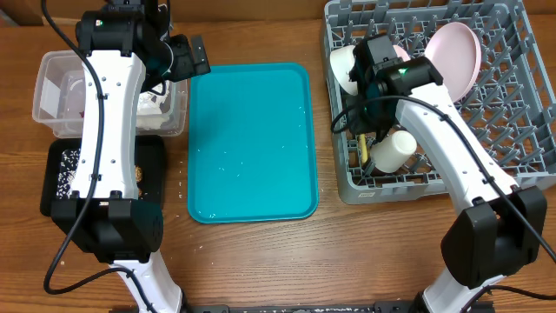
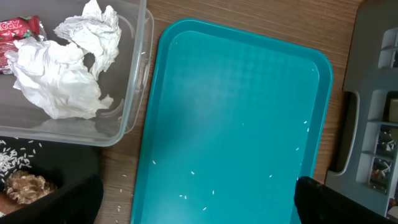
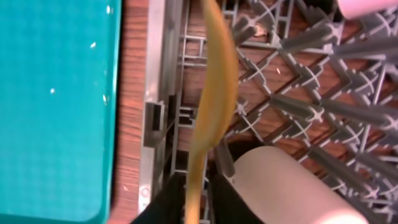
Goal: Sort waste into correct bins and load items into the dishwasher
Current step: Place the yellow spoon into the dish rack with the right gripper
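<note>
My right gripper hangs over the front-left corner of the grey dish rack. The pale yellow spoon stands between its fingers with thin gaps on both sides, bowl end down among the pegs. A white cup lies just right of it. Also in the rack are the pink plate and a small white bowl. My left gripper is wide open and empty above the teal tray's left edge. The clear tub holds a white napkin and a red wrapper. In the black tray lie rice and a brown chunk.
The teal serving tray lies in the middle of the wooden table with a few rice grains on it. Stray grains lie on the wood beside its left edge. The rack's wall stands close to the tray's right side.
</note>
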You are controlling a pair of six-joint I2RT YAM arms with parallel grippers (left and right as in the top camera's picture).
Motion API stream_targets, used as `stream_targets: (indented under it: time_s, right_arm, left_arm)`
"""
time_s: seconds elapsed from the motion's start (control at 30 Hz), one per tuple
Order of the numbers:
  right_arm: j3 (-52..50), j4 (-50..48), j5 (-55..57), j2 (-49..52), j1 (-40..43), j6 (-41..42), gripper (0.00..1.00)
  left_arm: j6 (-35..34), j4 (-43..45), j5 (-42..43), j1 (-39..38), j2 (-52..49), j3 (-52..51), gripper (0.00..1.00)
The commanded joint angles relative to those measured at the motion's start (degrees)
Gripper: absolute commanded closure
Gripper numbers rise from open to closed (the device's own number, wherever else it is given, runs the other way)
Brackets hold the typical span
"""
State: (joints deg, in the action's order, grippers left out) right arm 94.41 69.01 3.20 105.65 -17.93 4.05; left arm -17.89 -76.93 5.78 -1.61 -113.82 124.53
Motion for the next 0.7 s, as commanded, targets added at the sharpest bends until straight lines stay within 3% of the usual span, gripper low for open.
stream_targets:
  time_s: [0.0, 0.2, 0.33, 0.4, 0.47, 0.67]
  right_arm:
    - [-0.17, -0.5, 0.61, 0.07, 0.46, -0.66, 0.62]
    - [1.33, -0.15, 0.59, -0.17, 0.44, 0.48, 0.6]
    - [7.13, 4.55, -3.28, -1.09, 0.44, 0.81, 0.53]
    - [11.89, 8.48, -4.92, -1.86, 0.44, 0.83, 0.39]
    - [17.79, 13.27, -5.03, -2.86, 0.44, 0.85, 0.0]
    - [36.06, 28.04, -5.11, -6.58, 0.44, 2.19, 0.0]
  left_arm:
    - [-0.35, 0.11, 0.0, 0.09, 0.2, 0.35, 0.0]
    - [-0.35, 0.09, -0.02, 0.09, 0.2, 0.35, 0.0]
    - [-0.35, 0.11, -0.02, 0.09, 0.2, 0.35, 0.0]
    - [-0.37, 0.11, -0.02, 0.09, 0.2, 0.35, 0.0]
    - [-0.35, 0.09, -0.02, 0.09, 0.2, 0.35, 0.0]
    - [-0.35, 0.11, -0.02, 0.09, 0.2, 0.35, 0.0]
